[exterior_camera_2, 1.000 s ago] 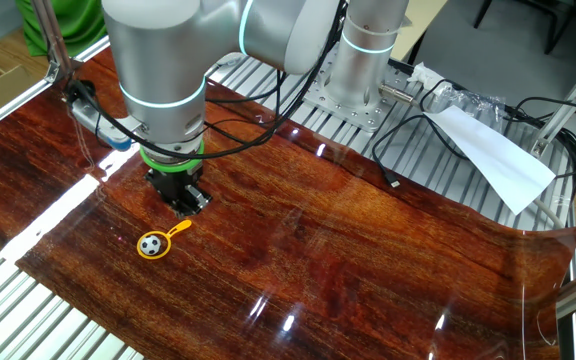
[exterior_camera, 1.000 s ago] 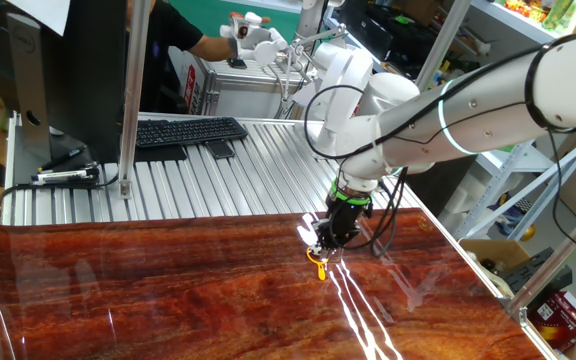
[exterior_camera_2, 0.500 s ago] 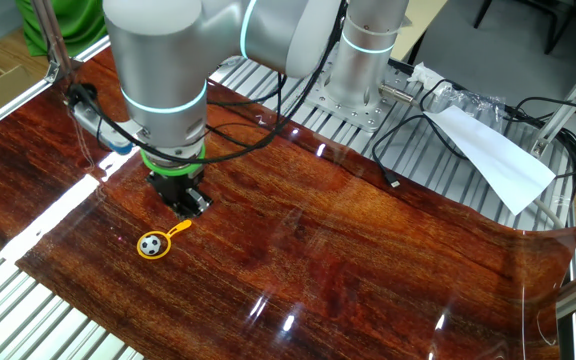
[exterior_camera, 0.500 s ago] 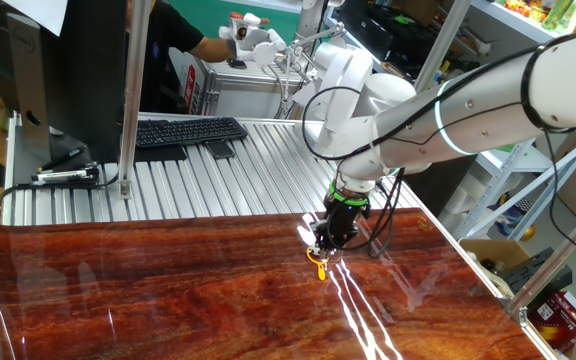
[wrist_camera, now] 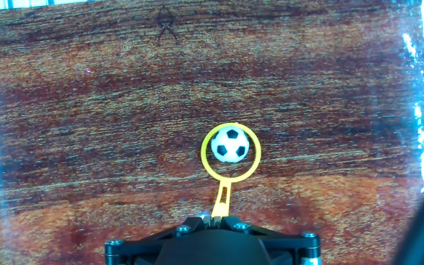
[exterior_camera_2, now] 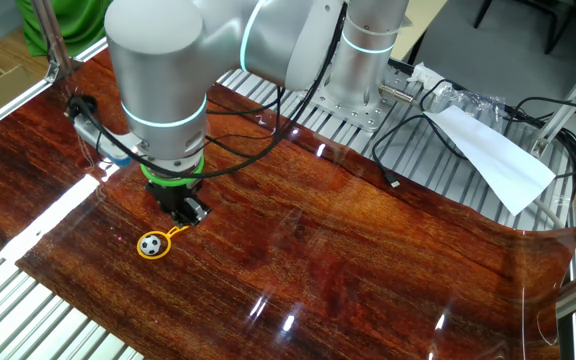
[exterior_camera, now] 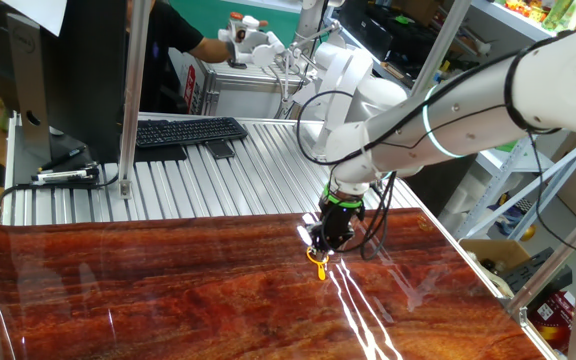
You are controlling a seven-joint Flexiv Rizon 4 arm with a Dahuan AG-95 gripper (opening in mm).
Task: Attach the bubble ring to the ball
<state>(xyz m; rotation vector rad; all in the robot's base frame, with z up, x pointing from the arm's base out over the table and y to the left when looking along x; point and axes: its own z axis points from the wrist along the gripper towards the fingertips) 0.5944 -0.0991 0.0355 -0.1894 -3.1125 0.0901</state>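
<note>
**With ring looped round ball, gripper is low at the stem, hold on it unclear**

As seen along the fingers, the bubble ring [wrist_camera: 230, 157] lies flat on the table [wrist_camera: 87, 110] with its loop encircling the ball [wrist_camera: 231, 145], a small black-and-white football pattern. Ball sits inside the loop, slightly high of centre; whether it touches the rim cannot be told. The ring's straight stem runs back toward the gripper [wrist_camera: 213, 218] and disappears at the front edge of the gripper body.

Jaws: fingertips are not visible in the hand view, but the gripper can be seen in both fixed views. The jaws are shut, but cannot tell whether they are clenched on the stem.

Position, fixed views: gripper [exterior_camera: 327, 236] stands low over the table, just beside the ring [exterior_camera: 317, 266]. From the other side, ring and ball [exterior_camera_2: 151, 244] lie close to the near-left table edge, stem pointing up toward the gripper.

Judgement on step: ring appears to be where the task wants it; whether its stem is held cannot be told.

Next move calls for: staying low at the stem. Any sideways drag would pull the loop against the ball and roll it off; ball is light and free on a glossy surface.
</note>
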